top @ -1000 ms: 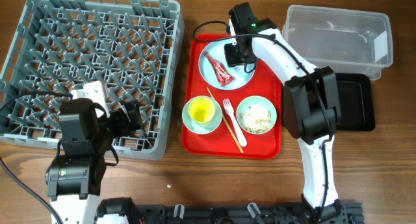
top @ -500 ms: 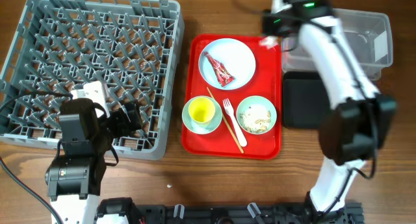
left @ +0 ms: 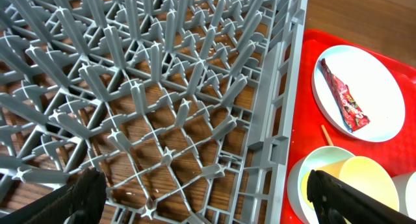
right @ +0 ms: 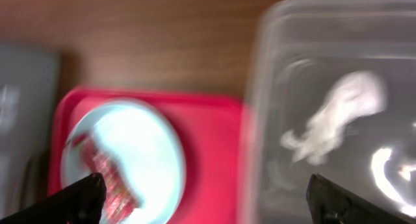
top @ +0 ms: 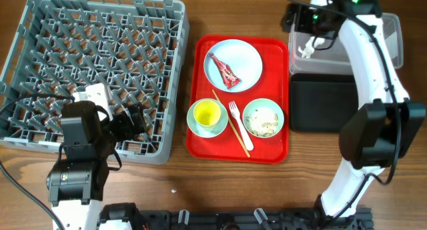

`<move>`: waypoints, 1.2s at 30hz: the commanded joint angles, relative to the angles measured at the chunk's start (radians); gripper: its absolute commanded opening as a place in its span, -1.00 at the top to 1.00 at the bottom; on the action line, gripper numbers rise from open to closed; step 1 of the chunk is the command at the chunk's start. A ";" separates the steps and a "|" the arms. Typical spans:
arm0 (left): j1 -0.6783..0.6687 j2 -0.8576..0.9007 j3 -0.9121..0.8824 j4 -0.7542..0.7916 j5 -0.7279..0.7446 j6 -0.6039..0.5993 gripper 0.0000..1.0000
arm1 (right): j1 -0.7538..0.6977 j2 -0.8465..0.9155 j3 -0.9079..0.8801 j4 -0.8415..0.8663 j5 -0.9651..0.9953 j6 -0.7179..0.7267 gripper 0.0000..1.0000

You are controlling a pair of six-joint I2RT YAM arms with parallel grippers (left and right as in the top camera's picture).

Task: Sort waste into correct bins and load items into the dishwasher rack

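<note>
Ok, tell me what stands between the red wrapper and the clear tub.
Nothing visible does. The red wrapper lies bare on the blue plate, and only the red tray rim lies between it and the clear tub.

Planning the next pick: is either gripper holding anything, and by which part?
Nothing. Left gripper and right gripper both open; white scrap is in the clear tub.

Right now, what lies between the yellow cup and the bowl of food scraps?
A white fork and a wooden chopstick, both on the red tray; the overhead view shows it.
</note>
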 commanded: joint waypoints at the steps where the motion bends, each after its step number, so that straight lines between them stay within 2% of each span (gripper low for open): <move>1: 0.005 -0.002 0.016 0.000 -0.002 -0.009 -1.00 | 0.137 -0.024 -0.019 -0.028 -0.063 -0.067 -0.99; 7: 0.005 -0.002 0.016 0.000 -0.002 -0.009 -1.00 | 0.333 0.042 -0.175 0.093 0.091 -0.024 -0.99; 9: 0.005 -0.002 0.016 0.000 -0.002 -0.009 -1.00 | 0.365 0.069 -0.210 0.134 0.140 0.005 -0.92; 21: 0.005 -0.002 0.016 -0.002 -0.002 -0.009 -1.00 | 0.399 0.248 -0.228 0.221 0.194 0.100 -0.58; 23: 0.005 -0.002 0.016 -0.003 -0.002 -0.009 -0.99 | 0.399 0.260 -0.229 0.217 0.194 0.101 -0.43; 28: 0.005 -0.002 0.016 -0.004 -0.002 -0.009 -1.00 | 0.398 0.262 -0.228 0.208 0.194 0.125 0.40; 32: 0.005 -0.002 0.016 -0.004 -0.002 -0.009 -1.00 | 0.382 0.232 -0.227 0.190 0.201 0.173 0.86; 33: 0.005 -0.002 0.016 -0.004 -0.002 -0.009 -1.00 | 0.373 0.209 -0.227 0.184 0.202 0.173 0.92; 36: 0.005 -0.002 0.016 -0.004 -0.002 -0.009 -1.00 | 0.332 0.113 -0.227 0.174 0.217 0.172 0.91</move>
